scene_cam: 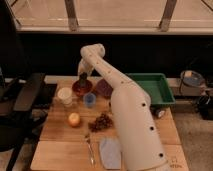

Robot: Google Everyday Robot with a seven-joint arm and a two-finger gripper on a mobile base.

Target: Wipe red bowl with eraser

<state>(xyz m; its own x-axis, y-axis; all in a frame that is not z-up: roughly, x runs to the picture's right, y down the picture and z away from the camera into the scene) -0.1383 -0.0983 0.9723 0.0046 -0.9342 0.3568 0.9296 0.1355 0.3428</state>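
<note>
A: While the gripper (82, 80) hangs just over the red bowl (81, 90) at the back left of the table (52, 150), what worries you?

B: I cannot tell if it grips the eraser or is shut empty; the eraser itself I do not see. If it presses too much, the bowl may slide into the white cup (65, 95) or the blue cup (89, 99), which stand just beside.

A: And the purple bowl (105, 88)?

B: Near also; the arm (127, 115) could push it.

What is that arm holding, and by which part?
Cannot be told: the gripper is at the round red bowl, and any held thing is hidden there.
</note>
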